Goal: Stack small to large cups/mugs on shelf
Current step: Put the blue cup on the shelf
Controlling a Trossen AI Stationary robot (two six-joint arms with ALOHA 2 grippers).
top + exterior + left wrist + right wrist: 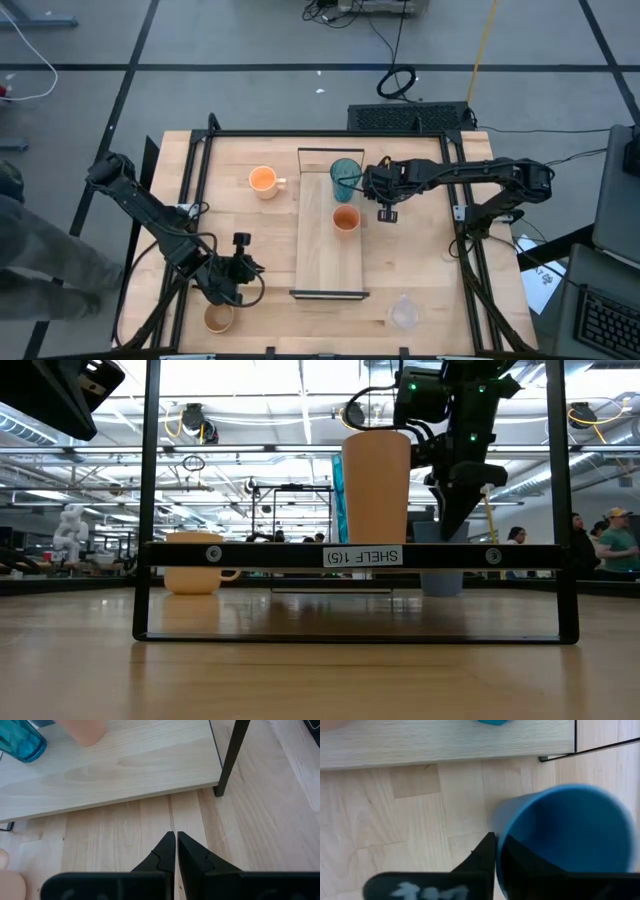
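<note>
Blue cup [570,835], rim pinched by right tool [496,851]

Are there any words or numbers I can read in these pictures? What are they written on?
"SHELF 1(5)": a small white label on the black front bar of the shelf, seen in the low view.
White marks on the right gripper in its own wrist view: too blurred to read.
Nothing else is readable.

- shelf [328,255]: pale smooth matt wood, thin black metal frame
- table [250,240]: warmer planked wood, faint sheen
- teal tumbler [345,172]: translucent glossy plastic
- blue cup [570,837]: smooth, matt-looking inside
- small orange cup [346,219]: smooth, matt
</note>
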